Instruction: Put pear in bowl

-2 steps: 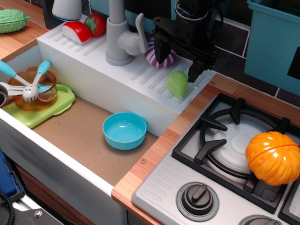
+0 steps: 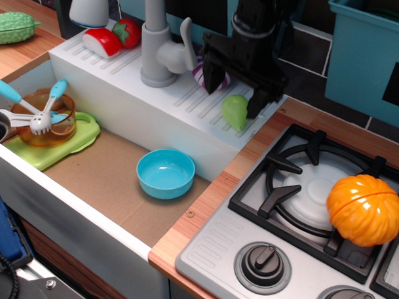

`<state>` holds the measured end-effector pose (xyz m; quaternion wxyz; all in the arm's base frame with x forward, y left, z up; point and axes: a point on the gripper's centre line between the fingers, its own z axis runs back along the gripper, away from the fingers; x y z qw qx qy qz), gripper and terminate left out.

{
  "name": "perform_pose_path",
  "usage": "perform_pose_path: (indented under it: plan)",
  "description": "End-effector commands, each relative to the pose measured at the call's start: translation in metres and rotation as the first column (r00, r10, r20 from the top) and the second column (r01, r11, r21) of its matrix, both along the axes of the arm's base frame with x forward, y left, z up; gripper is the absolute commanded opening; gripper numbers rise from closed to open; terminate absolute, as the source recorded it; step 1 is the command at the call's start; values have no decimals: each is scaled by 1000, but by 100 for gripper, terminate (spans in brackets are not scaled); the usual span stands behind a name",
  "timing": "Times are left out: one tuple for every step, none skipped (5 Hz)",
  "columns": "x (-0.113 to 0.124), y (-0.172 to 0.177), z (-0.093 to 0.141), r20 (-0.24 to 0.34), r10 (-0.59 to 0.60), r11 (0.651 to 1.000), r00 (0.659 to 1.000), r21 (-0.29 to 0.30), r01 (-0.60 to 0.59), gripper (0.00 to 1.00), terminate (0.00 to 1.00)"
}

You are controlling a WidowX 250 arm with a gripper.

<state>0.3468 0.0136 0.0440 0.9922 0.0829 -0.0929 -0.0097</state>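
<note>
The light-green pear (image 2: 235, 112) lies on the white ribbed drainboard (image 2: 188, 103) near its right end. My black gripper (image 2: 235, 92) hangs open just above it, one finger (image 2: 212, 75) to the pear's left and behind, the other finger (image 2: 257, 103) at its right side. The jaws straddle the pear without closing on it. The sky-blue bowl (image 2: 165, 173) stands empty on the brown sink floor, below and to the left of the pear.
A grey faucet (image 2: 157, 49) stands left of the gripper, a purple-striped toy (image 2: 201, 74) behind it. An amber bowl with utensils (image 2: 43, 116) sits on a green board. An orange pumpkin (image 2: 366, 209) rests on the stove burner. A teal bin (image 2: 366, 57) stands at the back right.
The gripper has dropped slightly lower around the pear. The pear and bowl have not moved.
</note>
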Motion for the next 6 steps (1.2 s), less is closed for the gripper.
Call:
perform_pose_path:
  plan:
    - [8, 7, 6, 56, -5, 1000, 998, -5, 5, 100, 0]
    - [10, 12, 3, 71, -15, 1000, 997, 4, 14, 100, 0]
    - [13, 17, -7, 95, -18, 1000, 995, -17, 20, 100, 0]
    - [15, 20, -12, 118, -24, 999, 993, -23, 27, 100, 0]
    - [18, 22, -18, 138, -25, 998, 990, -49, 32, 100, 0]
    - [21, 22, -27, 170, -24, 999, 985, -44, 32, 100, 0]
